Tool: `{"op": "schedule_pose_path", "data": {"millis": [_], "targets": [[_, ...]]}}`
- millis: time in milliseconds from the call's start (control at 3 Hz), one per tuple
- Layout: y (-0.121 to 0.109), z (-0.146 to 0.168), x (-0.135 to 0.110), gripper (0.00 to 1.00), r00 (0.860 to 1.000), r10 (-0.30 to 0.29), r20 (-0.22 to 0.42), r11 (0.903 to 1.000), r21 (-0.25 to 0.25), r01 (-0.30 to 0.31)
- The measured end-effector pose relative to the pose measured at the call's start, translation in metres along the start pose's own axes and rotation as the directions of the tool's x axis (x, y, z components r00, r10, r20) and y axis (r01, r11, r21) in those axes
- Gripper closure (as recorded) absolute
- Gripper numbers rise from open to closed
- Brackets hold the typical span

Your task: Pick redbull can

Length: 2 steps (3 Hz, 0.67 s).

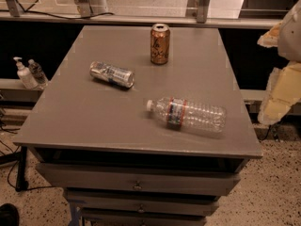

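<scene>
The redbull can point(112, 74) is slim and silver with blue patches. It lies on its side on the grey table top point(84, 117), left of the middle. My gripper point(281, 91) shows as a pale yellowish-white shape at the right edge of the camera view. It hangs beyond the table's right side, far from the can and holding nothing I can see.
A gold-brown can point(160, 44) stands upright at the back middle. A clear plastic water bottle point(186, 113) lies on its side at the front right. The table has drawers point(136, 185) below. Two small bottles point(27, 73) stand on a ledge to the left.
</scene>
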<state>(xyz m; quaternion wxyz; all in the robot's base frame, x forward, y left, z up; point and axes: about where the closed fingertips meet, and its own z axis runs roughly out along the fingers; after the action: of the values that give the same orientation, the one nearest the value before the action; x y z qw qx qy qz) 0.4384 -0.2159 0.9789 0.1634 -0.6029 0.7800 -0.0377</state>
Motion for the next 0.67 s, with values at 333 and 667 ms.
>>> {"op": "schedule_pose_path", "data": {"millis": [333,667], "targets": [[0.000,0.000,0.000,0.00,1.000,0.000,0.000,1.0000,0.000,0.000],[0.002,0.018,-0.040,0.00,0.991,-0.055,0.123,0.9973,-0.041,0.061]]}}
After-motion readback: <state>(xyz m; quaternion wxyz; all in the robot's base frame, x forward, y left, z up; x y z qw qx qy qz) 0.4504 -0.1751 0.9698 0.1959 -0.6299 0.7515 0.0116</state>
